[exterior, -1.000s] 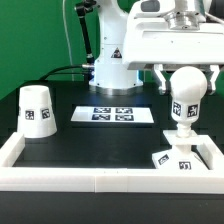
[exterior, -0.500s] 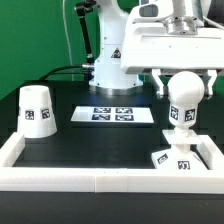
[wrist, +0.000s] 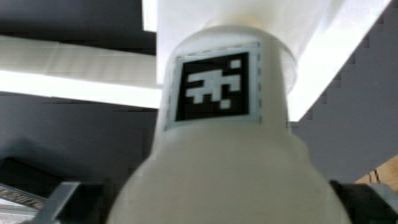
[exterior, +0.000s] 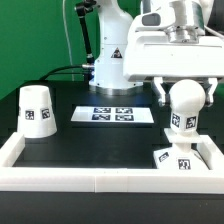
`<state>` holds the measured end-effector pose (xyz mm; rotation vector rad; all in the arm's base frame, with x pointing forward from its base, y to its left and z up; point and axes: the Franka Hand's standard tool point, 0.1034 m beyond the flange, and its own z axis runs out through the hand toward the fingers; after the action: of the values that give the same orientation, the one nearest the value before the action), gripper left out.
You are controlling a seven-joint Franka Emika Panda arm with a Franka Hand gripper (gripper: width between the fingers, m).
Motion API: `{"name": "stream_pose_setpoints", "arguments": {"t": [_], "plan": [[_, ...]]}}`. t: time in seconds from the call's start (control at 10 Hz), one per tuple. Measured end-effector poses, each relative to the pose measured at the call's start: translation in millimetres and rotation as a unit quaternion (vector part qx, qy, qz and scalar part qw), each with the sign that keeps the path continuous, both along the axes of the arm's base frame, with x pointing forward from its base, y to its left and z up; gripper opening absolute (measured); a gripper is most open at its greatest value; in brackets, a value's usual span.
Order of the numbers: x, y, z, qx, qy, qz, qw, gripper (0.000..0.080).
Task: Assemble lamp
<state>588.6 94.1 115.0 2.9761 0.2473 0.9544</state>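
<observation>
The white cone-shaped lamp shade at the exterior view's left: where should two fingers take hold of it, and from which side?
Probably from straight above, closing across the narrower upper end of the white plastic truncated-cone shade. It stands upright on its wide end with nothing touching it, so fingers could come down on opposite sides of its sloped wall.

Glossy white arm [exterior: 108, 45], rounded lower joint [exterior: 112, 72], black cable [exterior: 62, 71], boxy white tool [exterior: 185, 98], dark fingers [exterior: 161, 93]
</observation>
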Motion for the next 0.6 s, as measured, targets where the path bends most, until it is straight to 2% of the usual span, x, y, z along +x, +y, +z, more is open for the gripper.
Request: {"name": "stream_pose_setpoints", "arguments": {"t": [0.4,0.5,0.6], "plan": [[-4.4,-0.9,-2.5,-0.001,0.005,0.0,1.0,0.0579],[-5.1,-3.1,-4.2,-0.001,0.01,-0.002,1.0,0.0668],[-5.2,-4.3,-4.7,-0.001,0.011,-0.003,1.0,0.069]]}}
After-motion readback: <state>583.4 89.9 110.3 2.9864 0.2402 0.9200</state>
